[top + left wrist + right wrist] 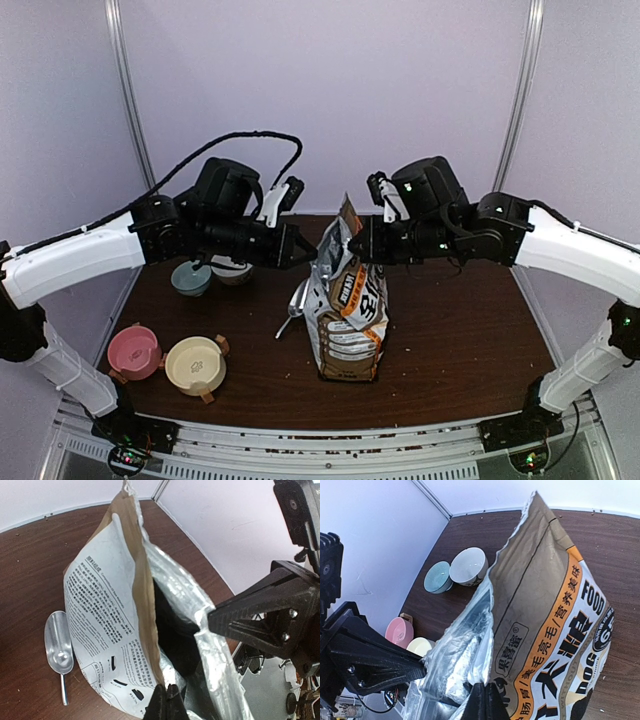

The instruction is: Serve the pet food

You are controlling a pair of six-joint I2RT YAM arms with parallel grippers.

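The pet food is not showing; the dark mouth of the bag (350, 310) is hiding its inside. The bag is standing upright near the middle of the tabletop (450, 340). The left pincer (305, 250) is pinching the mouth's left lip, and the right pincer (352, 245) is pinching the right lip. A metal scoop (297, 300) is lying just left of the bag. A teal bowl (190, 278) and a white bowl (232, 270) are sitting towards the far left corner, and a pink bowl (133, 352) and a cream bowl (195, 365) by the near left corner.

white shells (575, 248) on both arms, black wrist housings (225, 185); a black cable (250, 135) arcs over the left arm (70, 262); 2 silver screws (291, 613) on the right hand (212, 621).
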